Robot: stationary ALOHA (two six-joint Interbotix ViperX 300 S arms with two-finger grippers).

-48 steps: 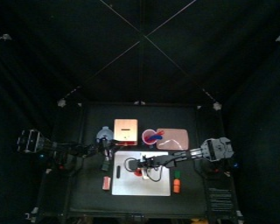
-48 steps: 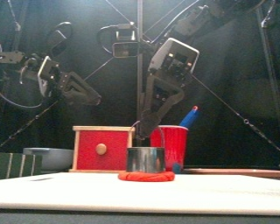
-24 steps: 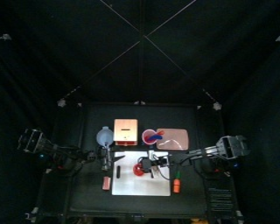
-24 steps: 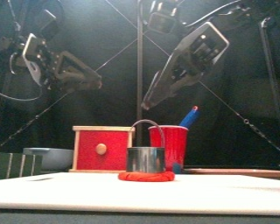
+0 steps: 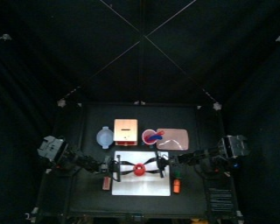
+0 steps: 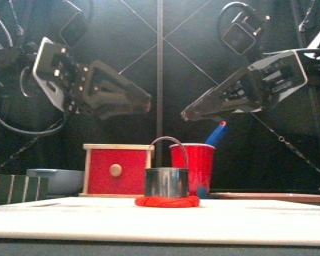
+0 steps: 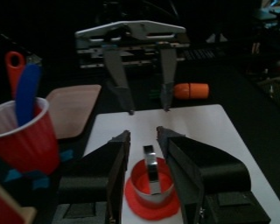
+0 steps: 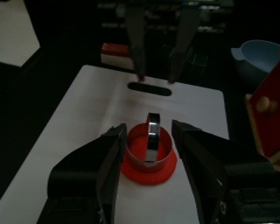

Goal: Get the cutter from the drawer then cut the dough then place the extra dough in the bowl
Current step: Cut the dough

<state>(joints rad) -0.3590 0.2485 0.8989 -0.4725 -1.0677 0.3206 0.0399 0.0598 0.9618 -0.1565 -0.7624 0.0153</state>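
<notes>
- Currently the cutter (image 6: 167, 180) stands upright on the red dough (image 6: 167, 202) at the lower centre of the front view, with its wire handle (image 6: 168, 142) arching over it. Both rest mid-way along the white cutting board (image 5: 149, 189).
- The left gripper (image 6: 143, 100) hangs above and to the left of the cutter. Its jaws are moderately apart and hold nothing.
- The right gripper (image 6: 190, 113) mirrors it at the upper right, jaws spread wide and likewise empty. Neither gripper touches the cutter or the dough.
- Judged step: finish the cut, then free the outer ring of dough. Whether the cutter's rim has reached the board cannot be told from these views.
- Recommended: bring one gripper down onto the cutter's rim or handle and press straight down, without tilting, so the cut closes all round.
- Keep that gripper holding the cutter down while the other pinches the dough's outer edge low, close to the board. Peel outward and upward slowly.
- Likely fault: soft dough may stretch, tear or drag the cutter sideways. Lift only once the ring comes cleanly away.
- Destination: the blue-grey bowl (image 5: 102, 136) sits left of centre in the top view, just beside the wooden box (image 5: 123, 133) and behind the board. The left gripper appears better placed to carry the ring there.
</notes>
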